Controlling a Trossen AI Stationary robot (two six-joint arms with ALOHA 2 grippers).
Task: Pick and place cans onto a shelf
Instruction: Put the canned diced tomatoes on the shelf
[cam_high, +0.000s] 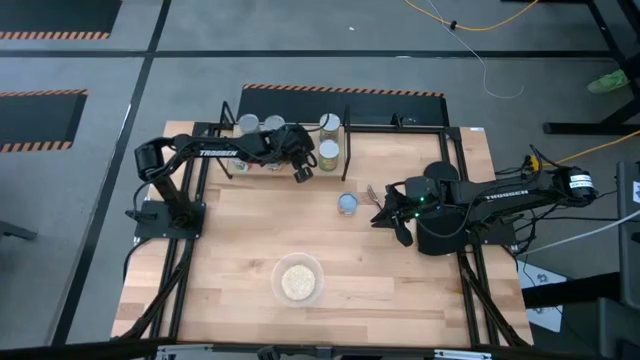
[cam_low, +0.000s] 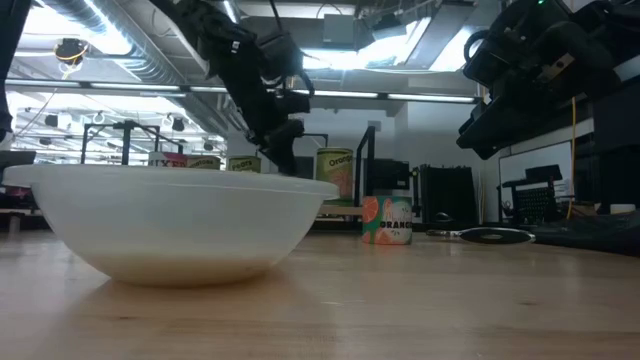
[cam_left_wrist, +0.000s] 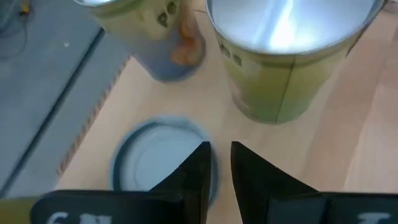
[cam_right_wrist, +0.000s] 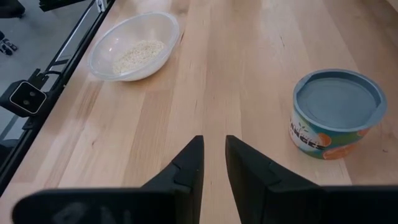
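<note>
**Hovering claws, one can out on the worktop**

Reaching across the back of the worktop (cam_high: 240, 250), the left claw (cam_high: 301, 172) hangs just off the front edge of the shelf (cam_high: 262, 165), close beside the green-yellow can (cam_high: 328, 154) that stands at the shelf's right end. Its fingers (cam_left_wrist: 199, 171) stand narrow, a thin gap between the tips, with nothing held. In the left wrist view a pale blue lid (cam_left_wrist: 155, 163) lies flat under the fingers, and two upright cans stand beyond: one with a bright silver top (cam_left_wrist: 287, 56) and green-yellow label, another (cam_left_wrist: 149, 34) partly out of frame.

More cans (cam_high: 259, 125) stand in a row along the shelf's rear edge, with one further can (cam_high: 329, 122) at its right rear corner.

The right claw (cam_high: 380, 208) sits above the worktop just right of a lone short can (cam_high: 347, 203), apart from it. That can has a pale blue lid (cam_right_wrist: 336, 99) and an orange-and-white label. The right fingers (cam_right_wrist: 191, 165) are likewise narrow and empty.

Near the front of the worktop rests a clear bowl (cam_high: 298, 279) of pale grain, well apart from both claws.
</note>
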